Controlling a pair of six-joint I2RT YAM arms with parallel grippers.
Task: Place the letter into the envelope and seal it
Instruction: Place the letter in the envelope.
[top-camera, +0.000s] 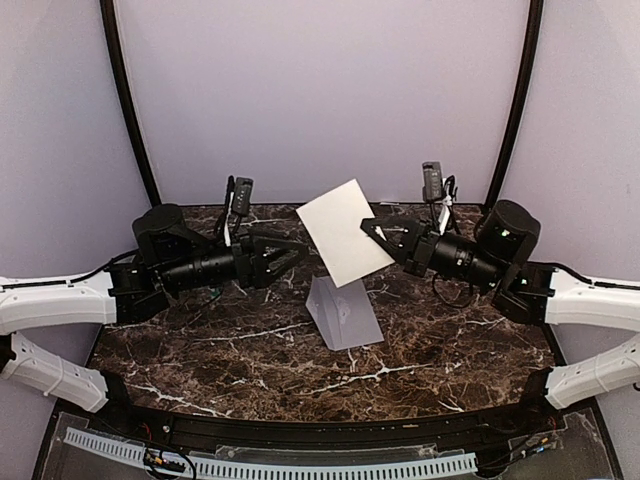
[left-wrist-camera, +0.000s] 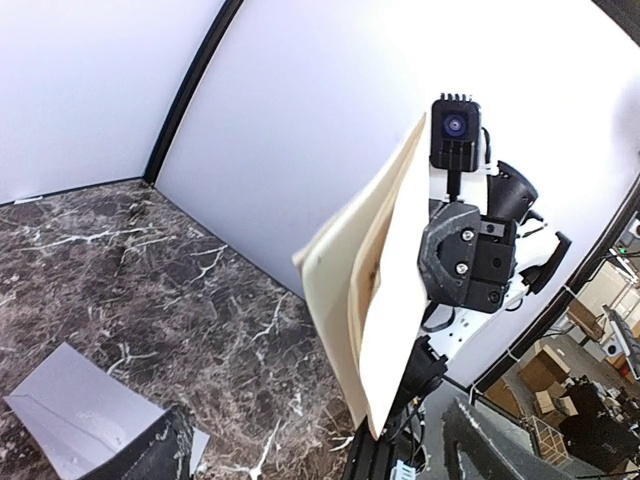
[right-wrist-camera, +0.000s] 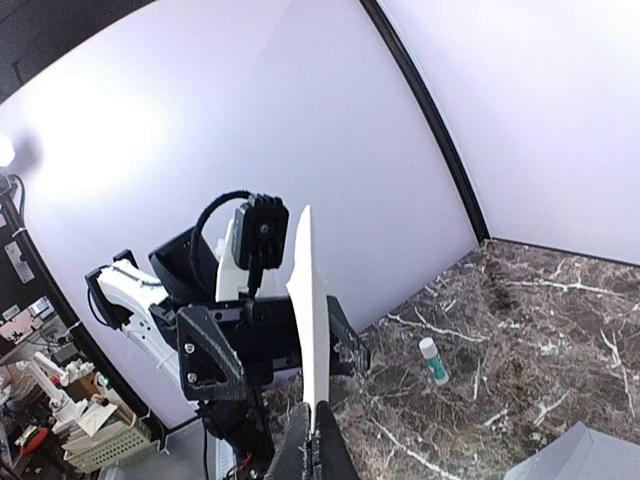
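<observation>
Cream letter (top-camera: 343, 233) pinched in right claw (top-camera: 371, 232), left claw (top-camera: 297, 257) open nearby

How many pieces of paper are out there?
2: the letter, held up by the right gripper, and the envelope, lying on the table beneath. None seems hidden.

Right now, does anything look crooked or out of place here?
The letter is the odd one: it hangs tilted in the air above the envelope, pinched at one edge by the right hand, and its folded layers seem to gape apart. The left hand is open beside it.
</observation>
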